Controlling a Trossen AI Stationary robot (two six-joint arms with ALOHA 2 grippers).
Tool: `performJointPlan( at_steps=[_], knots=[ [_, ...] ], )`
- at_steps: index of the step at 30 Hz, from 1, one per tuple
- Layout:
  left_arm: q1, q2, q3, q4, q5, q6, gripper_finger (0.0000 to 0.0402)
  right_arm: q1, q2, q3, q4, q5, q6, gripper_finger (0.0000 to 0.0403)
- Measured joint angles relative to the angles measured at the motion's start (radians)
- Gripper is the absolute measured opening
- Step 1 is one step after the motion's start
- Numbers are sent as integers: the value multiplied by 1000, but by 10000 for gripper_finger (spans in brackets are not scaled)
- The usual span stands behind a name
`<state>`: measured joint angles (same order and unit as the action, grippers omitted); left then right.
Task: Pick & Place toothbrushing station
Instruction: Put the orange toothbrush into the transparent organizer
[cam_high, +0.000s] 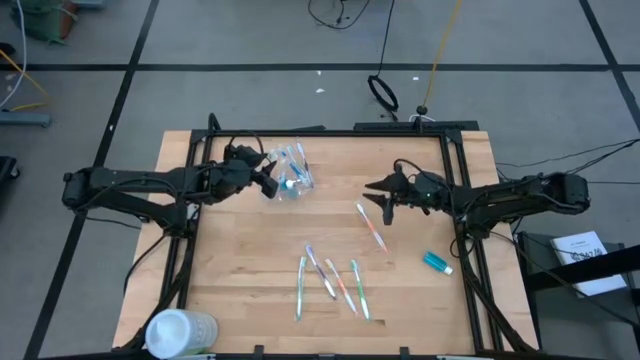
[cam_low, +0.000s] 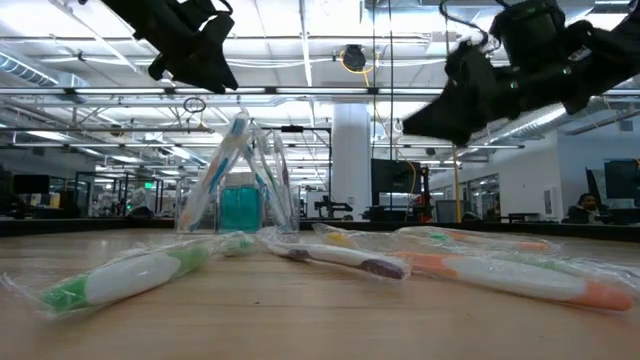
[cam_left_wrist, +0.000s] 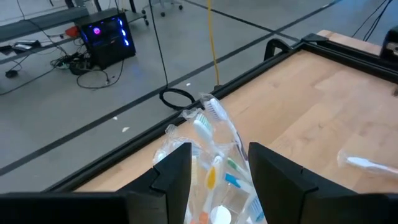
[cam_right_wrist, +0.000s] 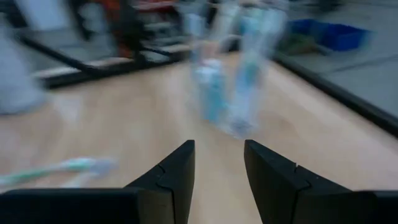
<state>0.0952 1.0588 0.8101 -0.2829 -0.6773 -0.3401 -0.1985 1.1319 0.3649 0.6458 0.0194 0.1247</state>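
Clear plastic cup (cam_high: 290, 178) stuffed with wrapped pastel toothbrushes stands at the wooden counter's (cam_high: 250, 270) back left.
Left pincer (cam_high: 268, 184) hovers spread beside the cup; loose wrapped toothbrushes (cam_high: 330, 280) lie mid-counter; right pincer (cam_high: 385, 192) hangs spread, empty; a small teal toothpaste tube (cam_high: 436, 262) lies far right.

Grey floor (cam_high: 250, 90) crossed by dark lines — bright ceiling lights (cam_low: 300, 40), white column (cam_low: 351, 160) beyond.
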Motion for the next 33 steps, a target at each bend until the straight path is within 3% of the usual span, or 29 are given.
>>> performJointPlan(
  at_steps=[3, 9, 13, 16, 19, 28, 33],
  knots=[
    [0, 0, 0, 0, 3, 0, 166, 50, 5, 59, 15, -77, -11, 130],
    [8, 0, 0, 20, -1, 33, 166, 174, 126, 243, -103, 15, -125, 130],
    [10, 0, 0, 49, -3, 74, 166, 207, 211, 410, -506, 139, -131, 130],
    [9, 0, 0, 44, -3, 84, 166, 207, 259, 504, -815, 189, 43, 130],
    [9, 1, -1, 40, -2, 84, 166, 200, 291, 526, -975, 187, 234, 130],
    [10, 1, -1, 49, 4, 126, 166, 155, 382, 477, -1012, 186, 421, 130],
    [17, 1, -1, 56, -1, 137, 166, 140, 402, 426, -914, 184, 456, 130]
  ],
)
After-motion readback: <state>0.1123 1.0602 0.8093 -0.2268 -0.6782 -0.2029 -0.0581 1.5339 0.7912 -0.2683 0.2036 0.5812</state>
